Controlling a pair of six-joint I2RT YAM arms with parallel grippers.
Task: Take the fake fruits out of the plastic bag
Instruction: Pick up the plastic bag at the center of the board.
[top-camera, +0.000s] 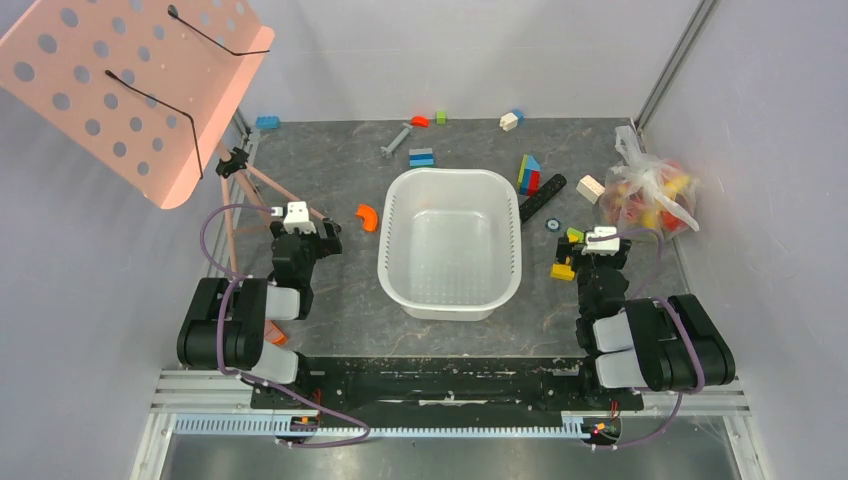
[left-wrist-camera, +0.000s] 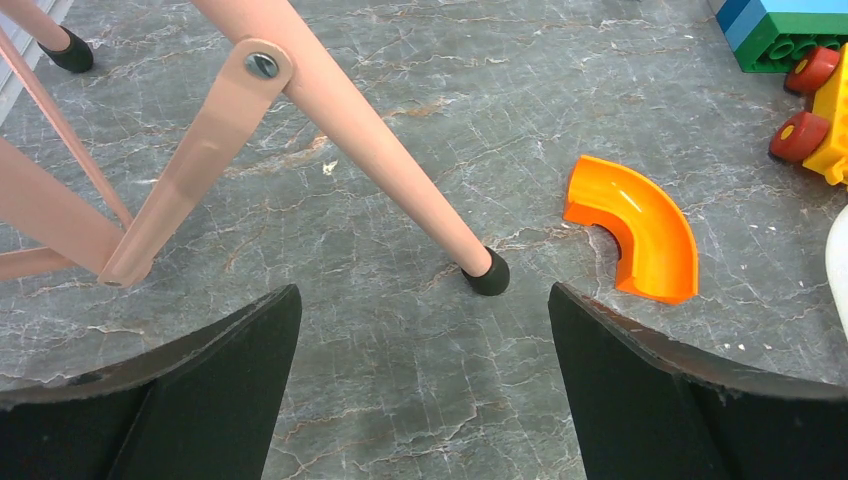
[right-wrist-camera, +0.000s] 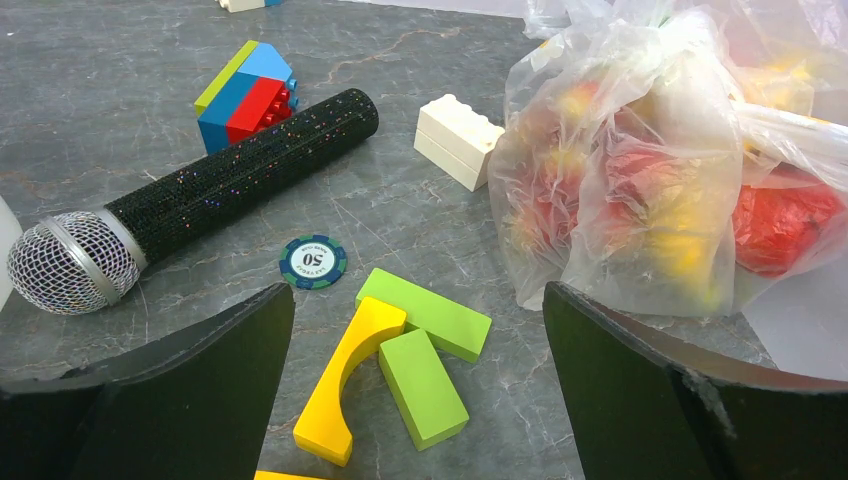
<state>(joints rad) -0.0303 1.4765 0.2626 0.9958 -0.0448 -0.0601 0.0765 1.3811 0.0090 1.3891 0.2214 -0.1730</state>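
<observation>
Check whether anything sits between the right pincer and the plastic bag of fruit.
Nothing visible does. The plastic bag lies ahead and right of the right pincer, with only tabletop between. The green blocks and yellow arch sit left of that line.

fruits (right-wrist-camera: 770, 225): blurred behind bag (right-wrist-camera: 560, 90) film, kinds unclear
bag: cut by top and right edges
basin (left-wrist-camera: 841, 270): only a sliver at right edge
toy car (left-wrist-camera: 828, 140): cut off

Left claw (left-wrist-camera: 422, 300) spread wide, right claw (right-wrist-camera: 418, 295) likewise, both empty
</observation>
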